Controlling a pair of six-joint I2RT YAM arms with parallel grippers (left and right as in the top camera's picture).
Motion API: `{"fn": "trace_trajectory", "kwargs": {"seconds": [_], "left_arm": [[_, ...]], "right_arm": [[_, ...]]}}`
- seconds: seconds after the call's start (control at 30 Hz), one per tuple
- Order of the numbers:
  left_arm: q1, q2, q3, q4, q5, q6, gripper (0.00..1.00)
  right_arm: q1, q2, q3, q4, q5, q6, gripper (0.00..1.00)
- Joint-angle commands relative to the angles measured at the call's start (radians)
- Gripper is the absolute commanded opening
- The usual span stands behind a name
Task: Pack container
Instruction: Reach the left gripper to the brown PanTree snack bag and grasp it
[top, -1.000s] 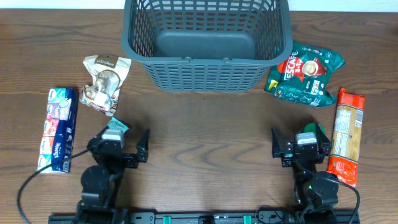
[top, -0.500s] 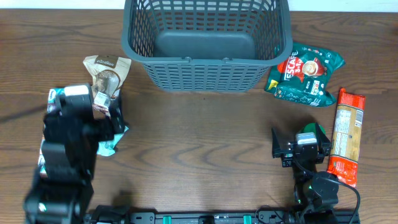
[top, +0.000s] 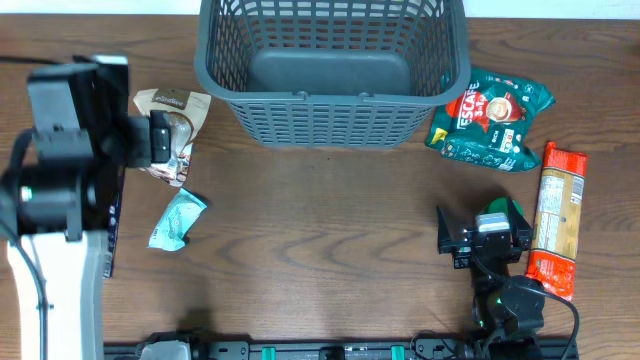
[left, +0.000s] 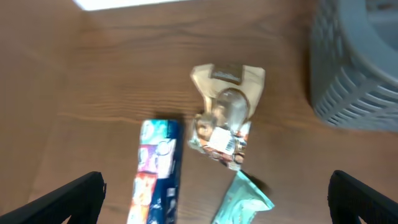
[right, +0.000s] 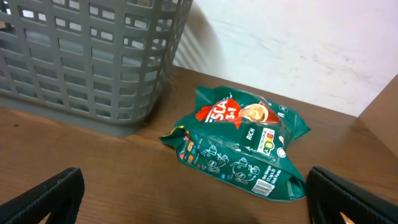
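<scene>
Wood table (top: 330, 230), open stretch before container (top: 335, 60) at far edge; left hand (left: 221, 199), right hand (right: 199, 196) spread apart.

- Left arm (top: 62, 150): black, block-shaped housings, blurred in the overhead view; a white link (top: 45, 300) lies at 6 o'clock of them, with a thin black cable (top: 30, 262) running along it.
- Right arm (top: 497, 265): black body with a green item on the table behind its 12 o'clock end, a pale plate on top, and a black cable loop (top: 572, 315) at 4 o'clock.
- Left gripper (left: 216, 183) and right gripper (right: 196, 186): matte black, wedge-shaped fingers (left: 71, 198).
- Base rail (top: 330, 351): black with teal clips.
</scene>
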Motion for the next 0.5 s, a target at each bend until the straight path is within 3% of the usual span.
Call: {"fn": "trace_trajectory", "kwargs": {"seconds": [0.0,0.23,0.47], "left_arm": [[0.087,0.049,0.028,-0.002,0.205,0.103,0.98],[0.308,0.169,0.028,-0.002,0.457,0.194,0.98],[0.323,0.271,0.028,-0.019,0.488,0.298,0.99]], "right_arm": [[-0.003,-0.006,-0.004,0.000,-0.001,0.016,0.99],[-0.003,-0.006,-0.004,0.000,-0.001,0.016,0.99],[-0.003,-0.006,-0.004,0.000,-0.001,0.016,0.99]]}}
